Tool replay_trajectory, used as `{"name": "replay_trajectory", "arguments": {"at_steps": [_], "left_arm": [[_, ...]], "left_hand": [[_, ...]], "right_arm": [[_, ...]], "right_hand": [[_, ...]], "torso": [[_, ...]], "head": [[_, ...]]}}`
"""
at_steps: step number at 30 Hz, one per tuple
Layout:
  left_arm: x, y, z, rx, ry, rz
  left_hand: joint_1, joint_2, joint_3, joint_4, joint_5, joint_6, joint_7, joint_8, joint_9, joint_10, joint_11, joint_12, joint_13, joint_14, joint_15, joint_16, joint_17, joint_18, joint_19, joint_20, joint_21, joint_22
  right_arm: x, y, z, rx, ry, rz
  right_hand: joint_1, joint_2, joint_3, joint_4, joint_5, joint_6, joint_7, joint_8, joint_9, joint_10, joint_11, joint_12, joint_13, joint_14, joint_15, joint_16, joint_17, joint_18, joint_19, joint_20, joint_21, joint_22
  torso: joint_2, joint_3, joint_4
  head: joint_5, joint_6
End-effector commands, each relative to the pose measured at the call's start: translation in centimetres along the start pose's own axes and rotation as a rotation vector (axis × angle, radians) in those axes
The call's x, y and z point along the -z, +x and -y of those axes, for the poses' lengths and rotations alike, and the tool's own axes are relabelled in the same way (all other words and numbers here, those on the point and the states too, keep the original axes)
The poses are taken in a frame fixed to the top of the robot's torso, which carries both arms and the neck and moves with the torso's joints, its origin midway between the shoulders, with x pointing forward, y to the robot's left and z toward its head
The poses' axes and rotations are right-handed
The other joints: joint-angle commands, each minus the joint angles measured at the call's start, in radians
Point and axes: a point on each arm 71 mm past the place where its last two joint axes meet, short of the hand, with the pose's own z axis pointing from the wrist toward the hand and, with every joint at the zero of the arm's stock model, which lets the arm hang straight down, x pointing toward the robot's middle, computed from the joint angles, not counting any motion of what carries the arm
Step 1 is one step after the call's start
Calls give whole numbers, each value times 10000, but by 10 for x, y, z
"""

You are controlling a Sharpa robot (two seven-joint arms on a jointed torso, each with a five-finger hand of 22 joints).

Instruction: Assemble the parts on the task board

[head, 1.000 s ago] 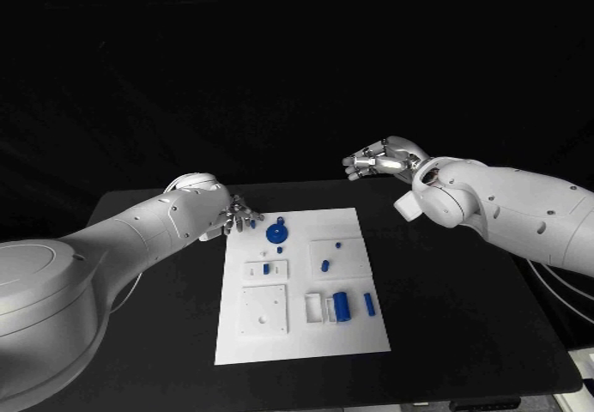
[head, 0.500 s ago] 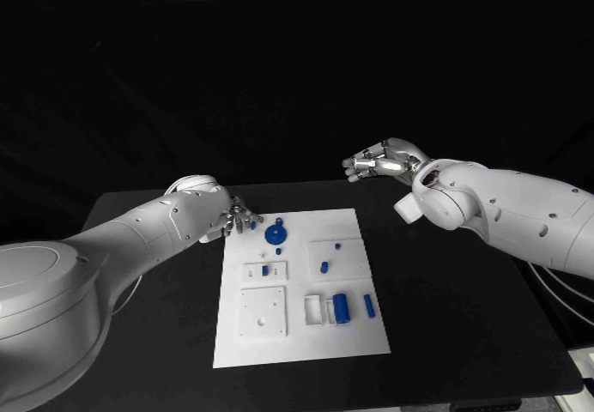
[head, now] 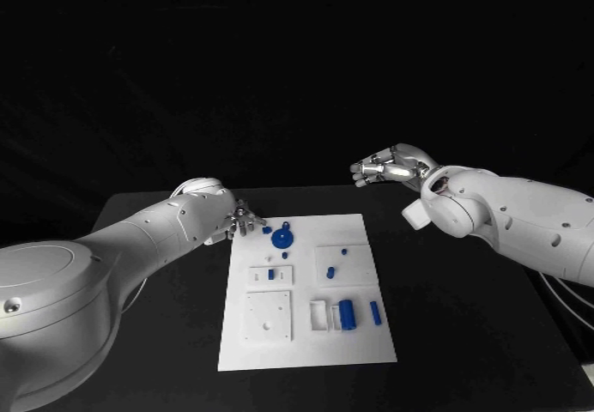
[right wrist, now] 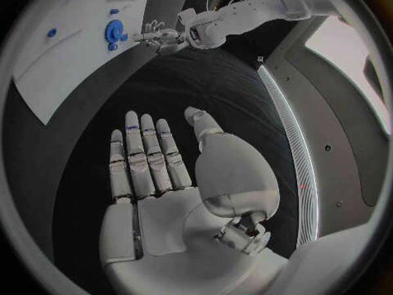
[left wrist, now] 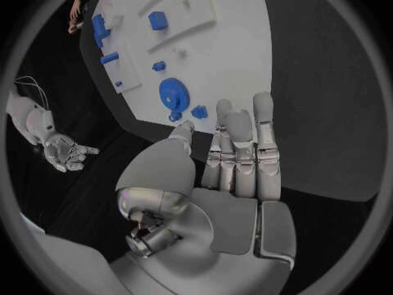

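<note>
surface: black table (head: pixel 470 309) | on it: white task board (head: pixel 307 343), lying flat at the middle

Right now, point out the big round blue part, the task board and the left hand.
round blue part (head: pixel 282 238), head view, disc face.
task board (head: pixel 310 348), head view, bare near end.
left hand (left wrist: pixel 238 157), left wrist view, fingers.

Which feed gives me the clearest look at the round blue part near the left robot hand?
The left wrist view: the round blue part sits close beyond the left robot hand, its disc face and small tab visible. The head view shows it smaller on the task board. The right wrist view shows it small and distant.
</note>
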Motion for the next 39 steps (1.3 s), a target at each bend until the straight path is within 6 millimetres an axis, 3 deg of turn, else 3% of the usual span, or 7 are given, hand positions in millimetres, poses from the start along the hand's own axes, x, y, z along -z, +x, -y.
{"name": "replay_trajectory", "arguments": {"at_steps": [1,6,10,11,22,30,39], "left_arm": [[0,-1,2,53,67,-9],[0,-1,2,125,142,72],[0,-1,4,169,209,164],[0,-1,4,168,205,168],[0,-4,8,-190,-117,552],[-1,-3,13,-437,-226,604],[-1,-2,16,-730,-542,595]], "left_hand": [[92,3,15,-88,-101,75,23,-32,15,-13,-51,48,17,-16,-51,49,-12,7,38,-25,-39,141],[113,-27,-27,-137,-315,111,11,-25,24,21,-61,55,19,17,-60,63,-10,6,53,-33,-33,140],[-22,-94,-432,-71,-3180,307,-40,44,140,130,-85,77,29,69,-86,139,42,-4,98,-58,-6,145],[-90,-156,-519,-20,-3374,334,-46,55,159,141,-91,79,31,74,-87,151,51,-5,102,-60,-2,146],[-219,-624,-1163,550,-3436,966,-248,129,275,560,-237,-65,3,199,-196,374,329,-79,220,-185,95,161],[-33,-774,-984,448,-3437,1507,-440,271,531,919,-339,-95,20,319,-250,579,615,-91,304,-223,212,184],[4,-481,-908,55,-3426,1781,-522,135,881,1271,-380,-236,21,485,-262,815,1366,-36,319,-198,437,192]], "right_arm": [[-1,1,-1,68,-97,-30],[-1,1,-1,71,-97,-24],[-1,1,-1,79,-93,-20],[-1,1,-1,79,-93,-20],[-4,3,-2,83,-116,-32],[-5,4,-3,80,-123,-50],[-6,6,-4,73,-132,-73]], "right_hand": [[-22,-113,57,11,51,-41,3,-36,-14,21,12,-49,-13,51,25,-41,-12,8,51,-10,-7,-1],[-22,-113,57,11,51,-41,3,-36,-14,21,12,-49,-13,51,25,-41,-12,8,51,-10,-7,-1],[-26,-115,89,6,50,-45,6,-38,-15,20,11,-49,-13,55,27,-41,-12,7,63,-11,-6,0],[-26,-115,89,6,50,-45,6,-38,-15,20,11,-49,-13,55,27,-41,-12,7,63,-11,-6,0],[-22,-116,107,-4,49,-47,5,-37,-15,22,11,-48,-12,52,26,-41,-12,7,56,-11,-8,-1],[-22,-116,107,-4,49,-47,5,-37,-15,22,11,-48,-12,52,26,-41,-12,7,56,-11,-8,-1],[-22,-116,107,-4,49,-47,5,-37,-15,22,11,-48,-12,52,26,-41,-12,7,56,-11,-8,-1]], "torso": [[10,8,22],[6,-6,23],[1,2,4],[3,7,5],[38,18,-21],[43,24,-35],[78,21,-70]], "head": [[137,16],[175,10],[237,51],[248,76],[652,326],[635,337],[591,338]]}}
